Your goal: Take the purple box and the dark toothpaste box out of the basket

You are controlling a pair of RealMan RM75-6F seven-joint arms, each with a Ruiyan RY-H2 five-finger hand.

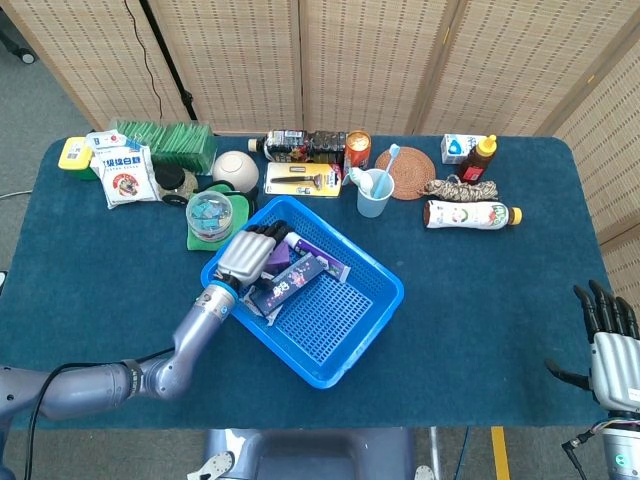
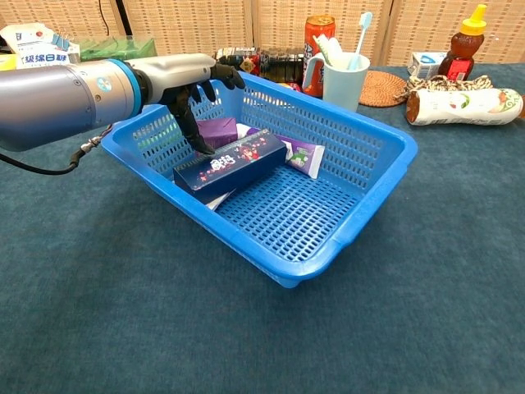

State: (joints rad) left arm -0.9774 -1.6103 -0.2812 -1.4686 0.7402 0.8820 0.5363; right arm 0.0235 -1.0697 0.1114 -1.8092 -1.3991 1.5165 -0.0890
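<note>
The blue basket (image 1: 384, 300) (image 2: 385, 176) stands mid-table. Inside it the purple box (image 2: 221, 129) (image 1: 274, 259) sits upright at the back left. The dark toothpaste box (image 2: 234, 164) (image 1: 291, 281) lies slanted just in front of it. My left hand (image 2: 187, 80) (image 1: 247, 254) reaches over the basket's back-left rim. Its dark fingers (image 2: 220, 77) are spread above the purple box, and its thumb points down beside the box's left face. It holds nothing that I can see. My right hand (image 1: 609, 352) hangs open off the table's near right corner.
A white-and-purple toothpaste tube (image 2: 300, 154) lies behind the dark box. A blue cup with a toothbrush (image 2: 340, 79), a can (image 2: 317, 33) and bottles crowd the far side. A lidded jar (image 1: 210, 212) stands just left of the basket.
</note>
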